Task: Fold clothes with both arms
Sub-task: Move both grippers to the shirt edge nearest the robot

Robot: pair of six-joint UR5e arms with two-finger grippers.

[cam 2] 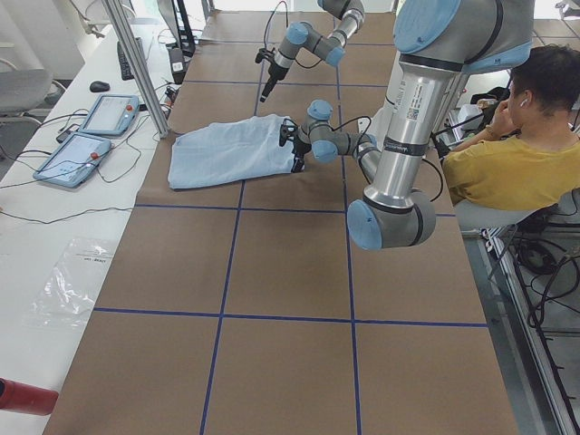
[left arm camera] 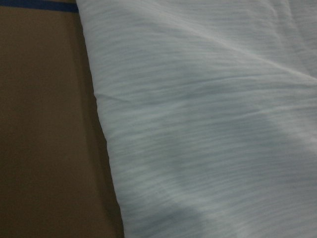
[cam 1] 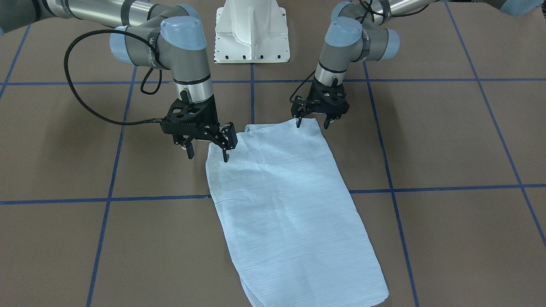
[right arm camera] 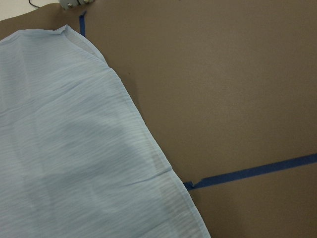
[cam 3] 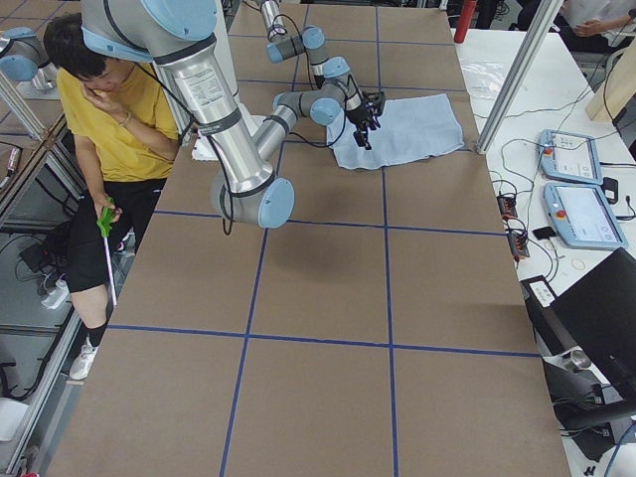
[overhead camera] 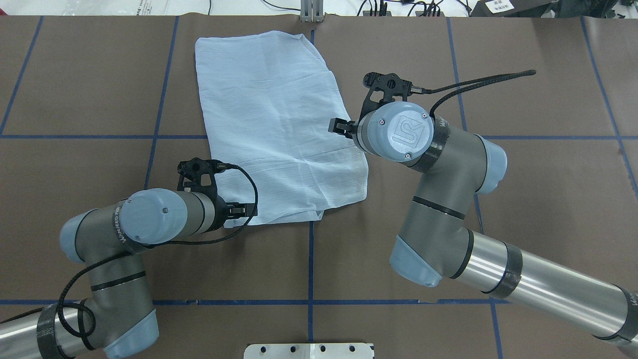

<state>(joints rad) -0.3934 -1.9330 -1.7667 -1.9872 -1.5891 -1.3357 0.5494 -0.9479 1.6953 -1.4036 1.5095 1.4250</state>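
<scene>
Right gripper [cam 1: 208, 158] is spread wide, one finger over the shirt [cam 1: 290, 213] and the other over bare table [cam 1: 448, 140]. It straddles the long edge a little way along from the robot-side corner. Left gripper [cam 1: 312, 126] is also spread, fingers either side of the other robot-side corner. Neither is pinching fabric. I can't tell whether the left tips touch cloth or hover just above it; the right ones hover well above it. Wrist cams show only cloth edge and table, no fingers.

Shirt lies flat as a long narrow band, no sleeves or collar showing. It runs from just in front of the robot out toward the far edge, skewed against the blue tape grid [cam 1: 149, 198]. Some wrinkles at the robot end.

My read: lengthwise folds are done and the cross fold is the step in hand. Next move:
- Close the left gripper on its corner while the right stays still.
- Close on all layers, not just the top one.
- Lift together and carry the near end over toward the far end.

Arms need to stay level and matched, since thin fabric will likely sag or slip between them. Right gripper sits further along the edge than the left, so I'd square that up before pinching with the right.
</scene>
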